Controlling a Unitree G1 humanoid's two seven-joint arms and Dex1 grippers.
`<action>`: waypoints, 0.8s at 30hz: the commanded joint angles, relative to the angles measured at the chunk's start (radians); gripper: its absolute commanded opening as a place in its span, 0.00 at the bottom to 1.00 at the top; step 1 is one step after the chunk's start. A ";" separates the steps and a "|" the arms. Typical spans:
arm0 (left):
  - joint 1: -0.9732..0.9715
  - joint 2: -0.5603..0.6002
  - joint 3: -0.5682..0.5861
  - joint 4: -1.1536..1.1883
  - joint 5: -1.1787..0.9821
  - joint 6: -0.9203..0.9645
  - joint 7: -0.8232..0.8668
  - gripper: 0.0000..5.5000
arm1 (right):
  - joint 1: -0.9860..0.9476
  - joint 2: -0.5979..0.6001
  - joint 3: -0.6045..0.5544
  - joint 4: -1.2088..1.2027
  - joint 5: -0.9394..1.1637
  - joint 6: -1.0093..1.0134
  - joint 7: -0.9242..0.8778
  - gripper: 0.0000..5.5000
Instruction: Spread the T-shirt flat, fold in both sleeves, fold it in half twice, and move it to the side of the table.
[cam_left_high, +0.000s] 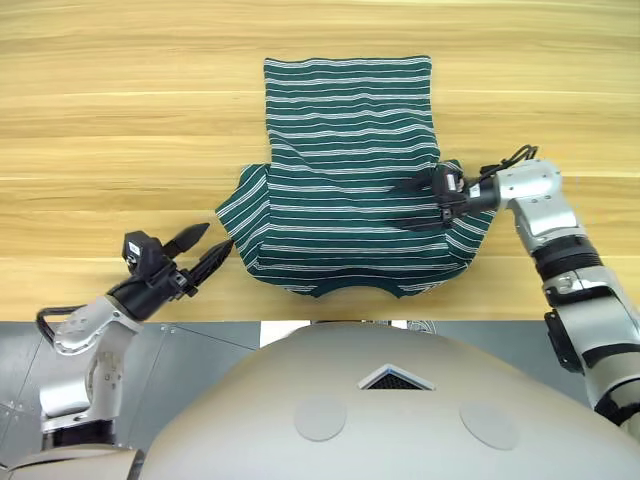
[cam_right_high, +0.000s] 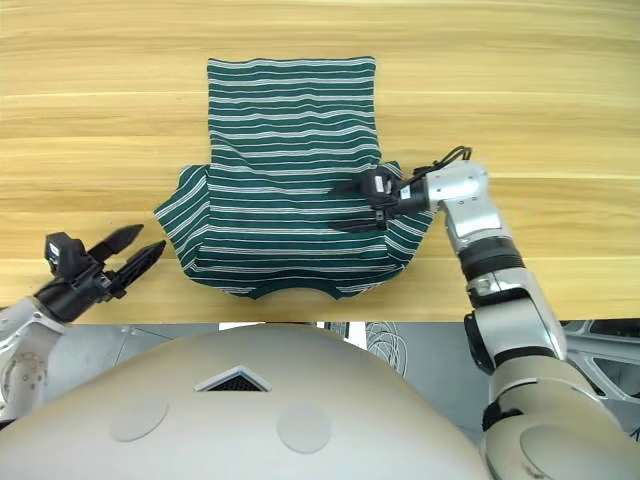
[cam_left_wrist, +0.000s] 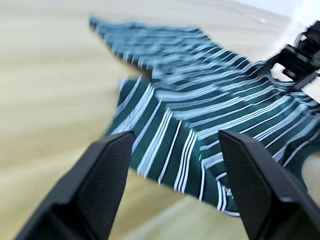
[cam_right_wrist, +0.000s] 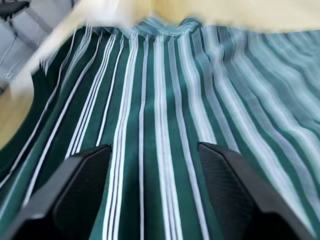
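A dark green T-shirt (cam_left_high: 345, 170) with white stripes lies on the wooden table (cam_left_high: 110, 110), its collar at the near edge and its hem far. Both sleeves stick out to the sides. My left gripper (cam_left_high: 205, 245) hovers open just off the shirt's near left corner, with nothing between its fingers (cam_left_wrist: 107, 170). My right gripper (cam_left_high: 415, 205) is open above the shirt's right side, near the right sleeve; the striped cloth (cam_right_wrist: 160, 125) lies beneath its fingers (cam_right_wrist: 225, 175).
Bare wood stretches wide to the left, right and far side of the shirt. The table's near edge (cam_left_high: 120, 320) runs just below the collar, with grey floor beyond it.
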 joint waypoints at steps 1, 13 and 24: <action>-0.052 -0.035 0.010 0.063 0.004 0.088 0.104 0.54 | -0.028 0.027 0.024 0.094 -0.100 -0.048 -0.056 0.58; -0.270 -0.100 -0.044 0.216 0.052 0.211 0.243 0.54 | -0.020 0.030 0.039 0.141 -0.149 -0.130 -0.072 0.58; -0.257 -0.091 -0.076 0.173 0.068 0.240 0.230 0.45 | -0.022 0.030 0.035 0.142 -0.146 -0.142 -0.092 0.58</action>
